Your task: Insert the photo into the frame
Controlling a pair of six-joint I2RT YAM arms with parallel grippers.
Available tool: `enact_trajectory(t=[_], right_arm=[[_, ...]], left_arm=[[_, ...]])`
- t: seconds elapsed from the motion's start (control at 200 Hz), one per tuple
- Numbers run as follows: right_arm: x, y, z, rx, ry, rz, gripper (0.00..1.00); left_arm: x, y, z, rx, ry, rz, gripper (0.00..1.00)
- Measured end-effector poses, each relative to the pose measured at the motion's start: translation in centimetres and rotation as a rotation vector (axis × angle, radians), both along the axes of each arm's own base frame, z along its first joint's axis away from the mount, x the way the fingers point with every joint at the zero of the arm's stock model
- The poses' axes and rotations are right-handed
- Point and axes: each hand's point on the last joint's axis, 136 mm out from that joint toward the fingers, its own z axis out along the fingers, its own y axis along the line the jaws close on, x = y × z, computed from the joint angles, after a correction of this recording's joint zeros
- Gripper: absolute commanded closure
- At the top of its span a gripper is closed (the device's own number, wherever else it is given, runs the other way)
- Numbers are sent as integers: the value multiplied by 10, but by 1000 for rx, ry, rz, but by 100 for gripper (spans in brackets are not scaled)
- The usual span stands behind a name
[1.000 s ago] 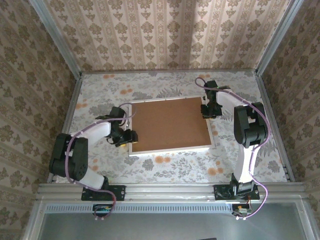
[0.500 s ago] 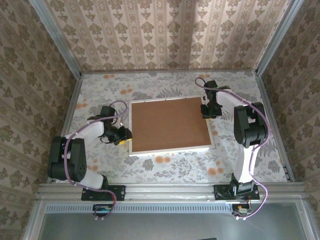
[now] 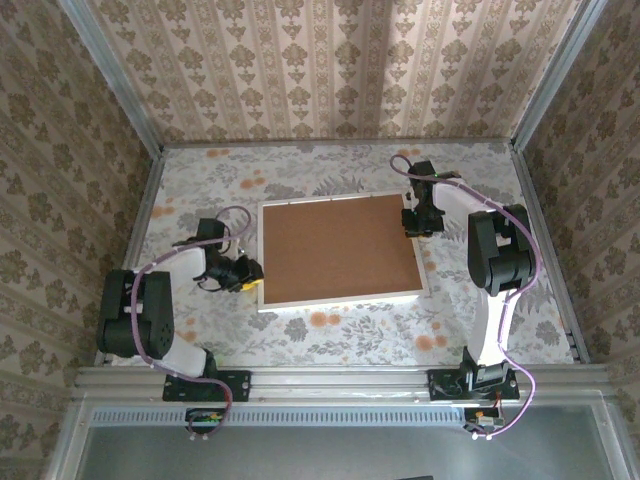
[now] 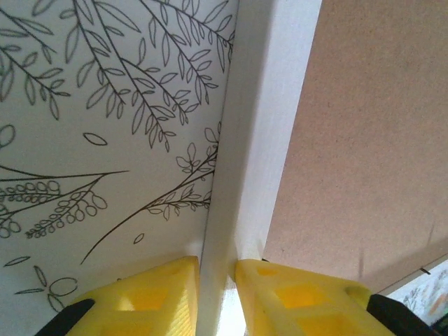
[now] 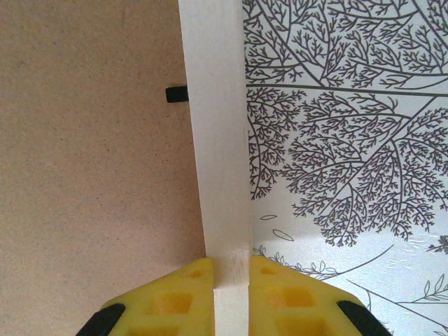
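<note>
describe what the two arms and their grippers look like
The left arm and right arm have white shells with bulky black joints, and a lilac cable loops along each. The left gripper and right gripper have blocky bright yellow fingers with square recesses, on black mounts.

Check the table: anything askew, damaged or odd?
Nothing damaged or spilled. The frame lies face down with the brown board up, turned slightly off square to the table.
</note>
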Motion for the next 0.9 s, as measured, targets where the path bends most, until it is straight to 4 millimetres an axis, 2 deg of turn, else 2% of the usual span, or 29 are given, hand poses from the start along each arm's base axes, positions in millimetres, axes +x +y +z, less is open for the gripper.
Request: enact_trajectory(t=[0.43, 0.715, 0.9], right_arm=[[0, 0, 0, 0, -2, 0, 84], [1, -2, 0, -3, -5, -6, 84], [2, -5, 0, -12, -8, -8, 84]], left_arm=[[2, -4, -1, -46, -5, 0, 68], [4, -8, -2, -76, -12, -6, 64], [5, -13, -3, -94, -15, -17, 58]])
